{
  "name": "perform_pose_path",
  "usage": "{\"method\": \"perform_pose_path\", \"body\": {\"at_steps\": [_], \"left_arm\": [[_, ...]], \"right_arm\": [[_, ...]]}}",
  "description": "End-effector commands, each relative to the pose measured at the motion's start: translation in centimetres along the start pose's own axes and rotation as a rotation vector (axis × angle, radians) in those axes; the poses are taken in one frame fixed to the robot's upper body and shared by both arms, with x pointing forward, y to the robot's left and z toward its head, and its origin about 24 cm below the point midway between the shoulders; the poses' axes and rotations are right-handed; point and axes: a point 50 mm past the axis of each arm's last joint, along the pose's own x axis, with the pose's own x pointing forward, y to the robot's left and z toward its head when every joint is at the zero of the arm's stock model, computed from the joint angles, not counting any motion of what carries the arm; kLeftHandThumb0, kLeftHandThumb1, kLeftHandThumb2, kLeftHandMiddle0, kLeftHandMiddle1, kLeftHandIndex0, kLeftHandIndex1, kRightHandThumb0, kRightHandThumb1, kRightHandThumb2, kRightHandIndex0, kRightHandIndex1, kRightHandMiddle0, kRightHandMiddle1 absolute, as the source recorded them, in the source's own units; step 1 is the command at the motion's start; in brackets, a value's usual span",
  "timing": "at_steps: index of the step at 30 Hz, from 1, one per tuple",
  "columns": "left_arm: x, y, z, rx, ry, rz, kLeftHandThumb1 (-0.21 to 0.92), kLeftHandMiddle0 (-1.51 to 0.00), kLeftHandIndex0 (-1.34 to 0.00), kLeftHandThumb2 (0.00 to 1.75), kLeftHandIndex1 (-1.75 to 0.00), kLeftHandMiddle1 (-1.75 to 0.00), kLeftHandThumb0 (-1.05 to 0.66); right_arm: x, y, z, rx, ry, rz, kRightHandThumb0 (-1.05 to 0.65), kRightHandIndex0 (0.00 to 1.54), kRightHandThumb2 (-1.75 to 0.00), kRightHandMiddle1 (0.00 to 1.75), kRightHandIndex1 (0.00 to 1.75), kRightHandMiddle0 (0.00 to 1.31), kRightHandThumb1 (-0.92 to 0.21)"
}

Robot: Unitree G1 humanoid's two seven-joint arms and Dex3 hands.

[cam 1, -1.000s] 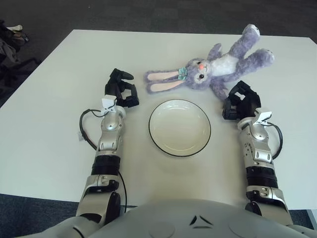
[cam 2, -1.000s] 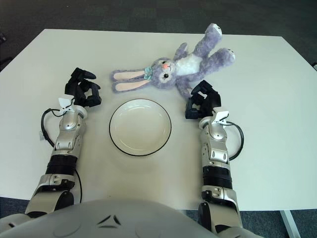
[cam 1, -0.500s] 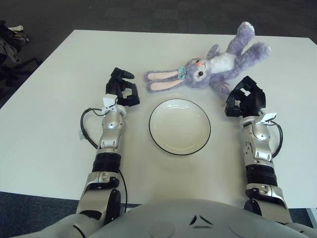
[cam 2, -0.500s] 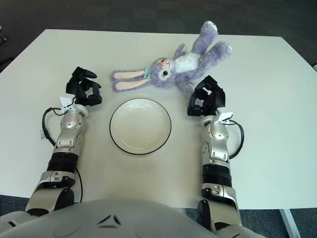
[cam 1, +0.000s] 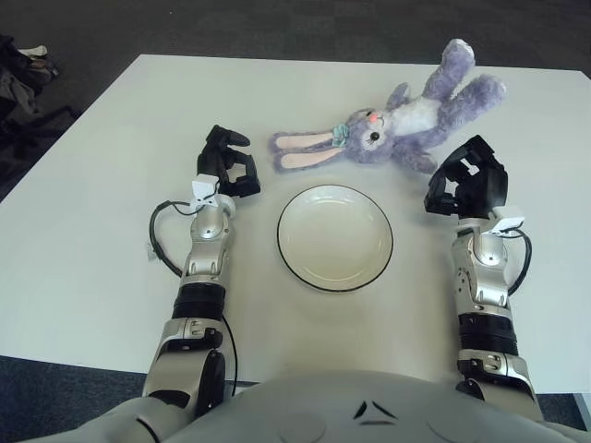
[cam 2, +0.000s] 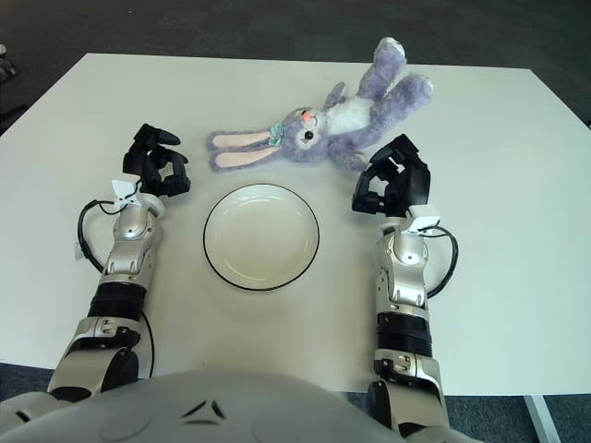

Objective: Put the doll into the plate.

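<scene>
- From my seat the task looks barely begun: the doll [cam 1: 397,120] lies on the white desk [cam 1: 92,240] in the upper right of the frame, and the plate [cam 1: 335,237] in the centre holds nothing.
- The doll is a purple plush rabbit lying flat, its long ears stretched toward the left and its legs pointing to the upper right corner. It sits just above the plate's far rim and apart from it, not touching as far as I can see.
- My right robot hand [cam 1: 465,179] shows at right of centre, just below and to the right of the doll's body, near its lower limb. Its fingers look curled inward and clamp nothing; I see no contact with the plush.
- My left robot hand [cam 1: 227,164] shows left of the plate, level with the tips of the rabbit's ears and just beside them. Its fingers are curled too, and it holds nothing.
- What is left, as I judge it: reach the right robot hand up onto the doll, close on it, lift, carry it down and left over the plate, and release. That is the whole job.
</scene>
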Motion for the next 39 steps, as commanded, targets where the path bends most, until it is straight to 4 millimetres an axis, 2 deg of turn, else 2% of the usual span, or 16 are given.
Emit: {"method": "perform_pose_path", "body": {"at_steps": [1, 9, 11, 17, 27, 29, 33, 39], "left_arm": [[-1.3, 0.2, -1.8, 0.002, 0.069, 0.009, 0.27, -0.53, -0.52, 1.38, -1.75, -1.75, -0.01], [-1.2, 0.1, -1.8, 0.007, 0.07, -0.006, 0.27, -0.53, -0.52, 1.38, -1.75, -1.75, -0.01], [-1.2, 0.1, -1.8, 0.006, 0.07, -0.007, 0.27, -0.53, -0.52, 1.37, -1.75, -1.75, -0.01], [-1.2, 0.1, -1.8, 0.005, 0.082, -0.01, 0.28, -0.53, -0.51, 1.37, -1.75, -1.75, -0.01], [-1.1, 0.1, -1.9, 0.001, 0.088, -0.004, 0.28, -0.53, -0.51, 1.37, -1.75, -1.75, -0.01], [-1.1, 0.1, -1.9, 0.001, 0.09, -0.005, 0.28, -0.53, -0.51, 1.37, -1.75, -1.75, -0.01], [-1.1, 0.0, -1.9, -0.006, 0.094, -0.008, 0.27, -0.53, -0.52, 1.37, -1.75, -1.75, -0.01], [-1.0, 0.1, -2.0, -0.006, 0.092, -0.014, 0.27, -0.54, -0.52, 1.38, -1.75, -1.75, -0.01]], "right_arm": [[-0.9, -0.2, -0.7, 0.016, 0.045, -0.016, -0.02, 0.76, -1.48, 1.63, 1.75, 0.53, -0.16], [-0.9, -0.2, 0.2, 0.026, 0.021, -0.015, -0.02, 0.75, -1.45, 1.64, 1.75, 0.51, -0.18], [-0.9, -0.2, 0.3, 0.027, 0.019, -0.015, -0.01, 0.62, -1.4, 1.7, 1.75, 0.51, -0.24], [-0.8, -0.3, 1.0, 0.032, 0.005, -0.015, -0.01, 0.53, -1.37, 1.74, 1.75, 0.51, -0.28], [-0.8, -0.5, 2.1, 0.026, -0.019, -0.015, -0.01, 0.52, -1.37, 1.75, 1.75, 0.51, -0.28], [-0.7, -0.5, 2.3, 0.023, -0.023, -0.016, -0.01, 0.62, -1.39, 1.68, 1.75, 0.51, -0.25], [-0.6, -0.6, 2.7, 0.014, -0.032, -0.016, -0.01, 0.7, -1.41, 1.64, 1.75, 0.51, -0.22], [0.0, -1.0, 3.3, -0.029, -0.061, 0.008, -0.01, 0.68, -1.39, 1.71, 1.75, 0.42, -0.26]]}}
